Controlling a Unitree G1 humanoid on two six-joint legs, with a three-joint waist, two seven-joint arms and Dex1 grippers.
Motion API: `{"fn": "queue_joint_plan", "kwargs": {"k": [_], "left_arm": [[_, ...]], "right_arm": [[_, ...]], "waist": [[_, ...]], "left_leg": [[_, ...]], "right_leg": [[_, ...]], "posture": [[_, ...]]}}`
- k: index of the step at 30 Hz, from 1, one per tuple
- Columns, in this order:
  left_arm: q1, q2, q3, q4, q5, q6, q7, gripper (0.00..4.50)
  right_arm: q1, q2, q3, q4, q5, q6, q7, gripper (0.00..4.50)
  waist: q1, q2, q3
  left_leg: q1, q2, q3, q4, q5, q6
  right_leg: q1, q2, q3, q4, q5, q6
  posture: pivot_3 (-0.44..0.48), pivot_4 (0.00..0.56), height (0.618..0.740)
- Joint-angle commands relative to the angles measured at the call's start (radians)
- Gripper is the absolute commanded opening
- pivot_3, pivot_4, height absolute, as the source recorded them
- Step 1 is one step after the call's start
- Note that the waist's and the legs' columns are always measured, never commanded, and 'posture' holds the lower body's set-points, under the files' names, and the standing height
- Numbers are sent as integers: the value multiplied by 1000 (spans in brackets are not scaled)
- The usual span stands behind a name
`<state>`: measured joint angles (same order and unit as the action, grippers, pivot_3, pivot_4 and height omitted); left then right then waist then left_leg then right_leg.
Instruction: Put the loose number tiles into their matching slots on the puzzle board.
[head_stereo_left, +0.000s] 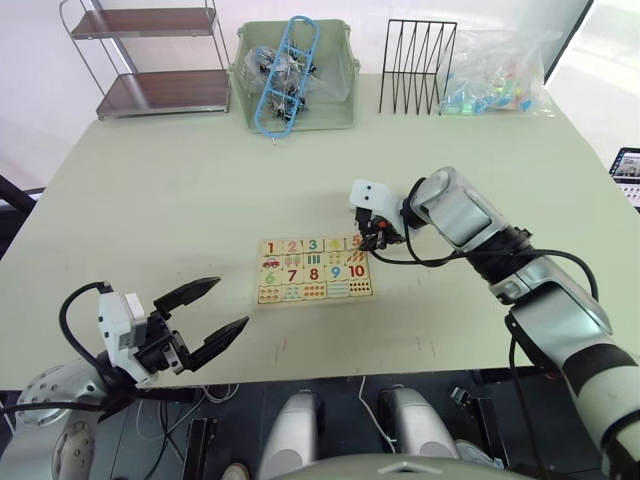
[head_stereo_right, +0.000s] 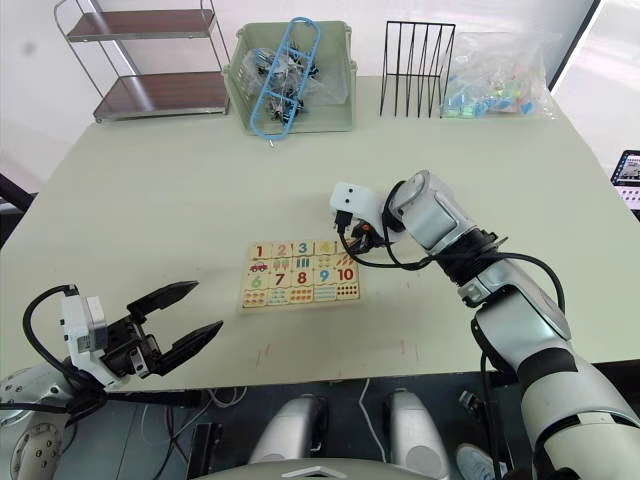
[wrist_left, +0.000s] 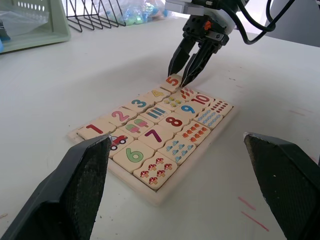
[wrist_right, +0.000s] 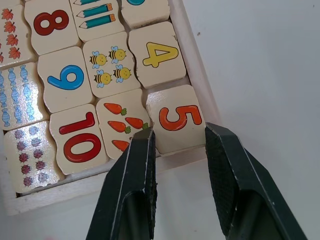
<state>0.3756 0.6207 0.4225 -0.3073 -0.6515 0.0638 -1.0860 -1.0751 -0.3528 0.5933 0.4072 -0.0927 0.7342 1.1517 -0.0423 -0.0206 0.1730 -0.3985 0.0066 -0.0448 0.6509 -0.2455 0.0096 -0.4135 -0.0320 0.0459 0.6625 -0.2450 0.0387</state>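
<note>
Your R gripper stood over the puzzle board's top-right corner, fingers parted astride the 5 tile, which lay slightly askew in its slot. Tiles 1–4 sat in the top row; your L gripper hung spread wide, holding nothing, near the table's front edge.

Both head eyes look forward and down over the desk. The left wrist camera looks low across the puzzle board (shared by all views); the right wrist camera looks closely down onto its corner.
</note>
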Motion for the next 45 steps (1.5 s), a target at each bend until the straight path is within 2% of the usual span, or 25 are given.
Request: {"fn": "queue_joint_plan", "kwargs": {"k": [1,40,42,45], "left_arm": [[4,-3,5,-32,-5,-7,3,4500],[7,-8,1,-22,-2,-14,-5,4500],[8,-8,1,-22,-2,-14,-4,4500],[8,-8,1,-22,-2,-14,-5,4500]], "right_arm": [[2,3,1,-8,-11,-24,7,876],[24,22,-5,21,-31,-70,16,876],[25,21,-4,22,-32,-74,17,1939],[26,19,-3,22,-34,-79,20,3305]], "waist": [[0,0,0],[-1,0,0],[0,0,0],[0,0,0]], "left_leg": [[0,0,0,0,0,0],[0,0,-1,0,0,0],[0,0,-1,0,0,0],[0,0,-1,0,0,0]], "right_leg": [[0,0,0,0,0,0],[0,0,0,0,0,0],[0,0,0,0,0,0],[0,0,0,0,0,0]], "posture": [[0,150,739],[0,150,739],[0,150,739],[0,150,739]]}}
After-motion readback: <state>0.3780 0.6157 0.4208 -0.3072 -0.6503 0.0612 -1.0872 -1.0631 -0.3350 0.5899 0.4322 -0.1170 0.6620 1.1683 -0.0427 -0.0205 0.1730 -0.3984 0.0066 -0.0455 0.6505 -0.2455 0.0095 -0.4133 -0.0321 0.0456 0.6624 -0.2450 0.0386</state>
